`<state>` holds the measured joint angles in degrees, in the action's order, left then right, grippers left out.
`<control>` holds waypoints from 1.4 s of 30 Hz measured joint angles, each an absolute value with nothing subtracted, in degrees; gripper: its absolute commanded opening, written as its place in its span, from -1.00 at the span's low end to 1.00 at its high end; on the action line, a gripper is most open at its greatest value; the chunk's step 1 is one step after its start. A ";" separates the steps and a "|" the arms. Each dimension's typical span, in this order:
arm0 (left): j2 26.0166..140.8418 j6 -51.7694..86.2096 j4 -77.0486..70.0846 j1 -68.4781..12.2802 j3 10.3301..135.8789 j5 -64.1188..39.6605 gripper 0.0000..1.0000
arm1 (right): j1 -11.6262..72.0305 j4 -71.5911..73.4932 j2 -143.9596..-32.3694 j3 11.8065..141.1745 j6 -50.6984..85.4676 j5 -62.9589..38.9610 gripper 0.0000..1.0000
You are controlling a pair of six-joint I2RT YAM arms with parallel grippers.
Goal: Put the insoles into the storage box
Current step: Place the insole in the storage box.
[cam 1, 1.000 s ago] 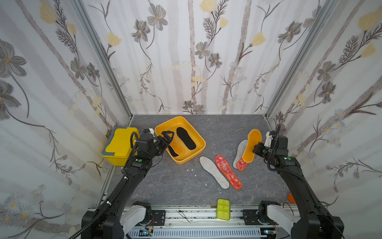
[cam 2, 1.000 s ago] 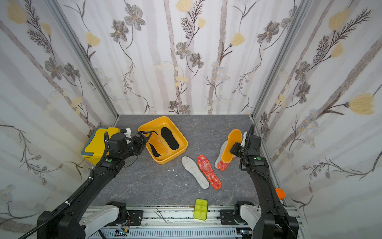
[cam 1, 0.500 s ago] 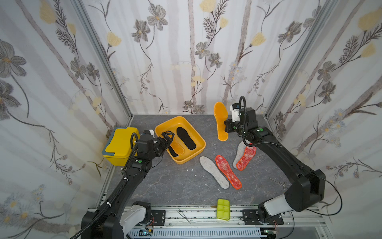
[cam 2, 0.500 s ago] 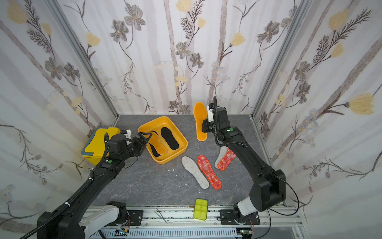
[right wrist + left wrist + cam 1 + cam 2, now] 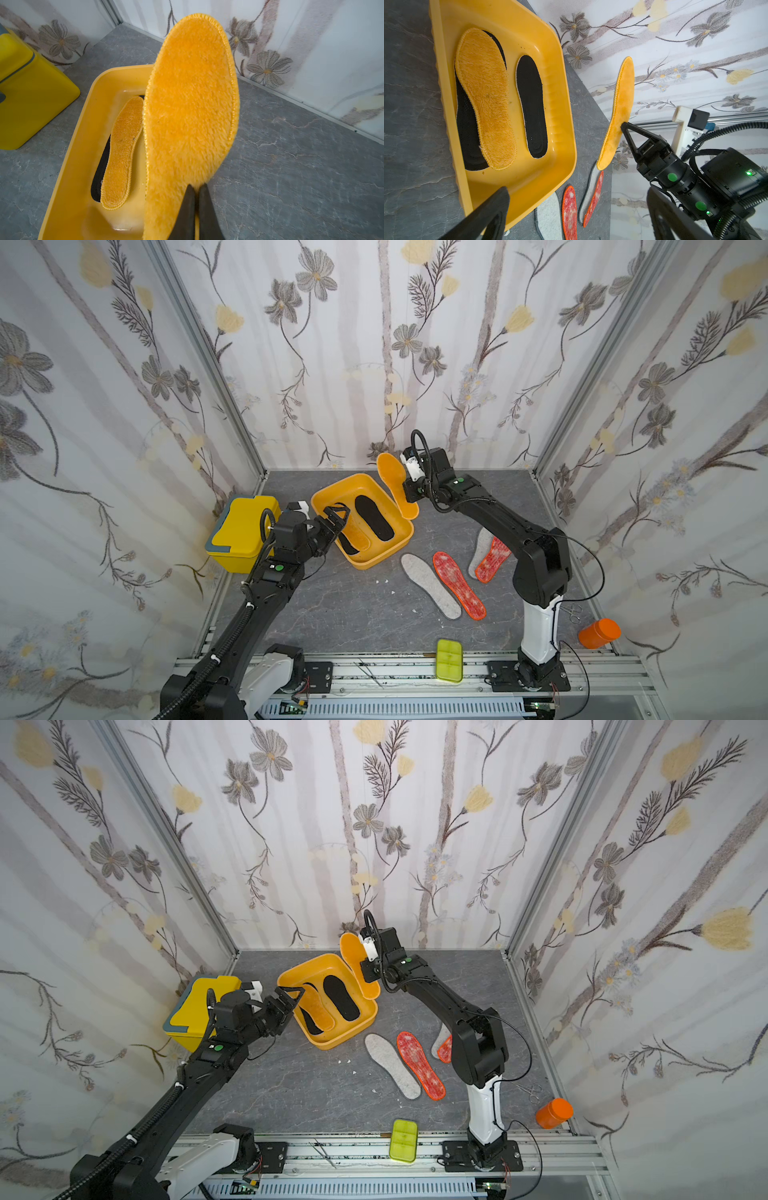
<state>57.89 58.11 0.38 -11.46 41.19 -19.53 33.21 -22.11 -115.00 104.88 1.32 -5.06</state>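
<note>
right wrist: fingers (image 5: pixel 185 214) tight on orange-yellow insole (image 5: pixel 191 104)

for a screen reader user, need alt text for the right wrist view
The shut right gripper pinches a fuzzy orange-yellow insole upright at the orange-yellow storage box, where a matching insole lies on a black one. A yellow box stands nearby.
</note>
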 measured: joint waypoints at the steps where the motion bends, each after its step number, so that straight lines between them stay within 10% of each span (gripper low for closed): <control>1: 57.82 58.13 0.47 -11.46 41.10 -19.51 1.00 | 33.67 -22.24 -115.81 105.34 0.82 -5.23 -1.00; 42: 57.28 58.28 1.72 -11.31 39.86 -19.09 1.00 | 39.64 -22.02 -135.92 115.85 1.02 -2.61 -1.00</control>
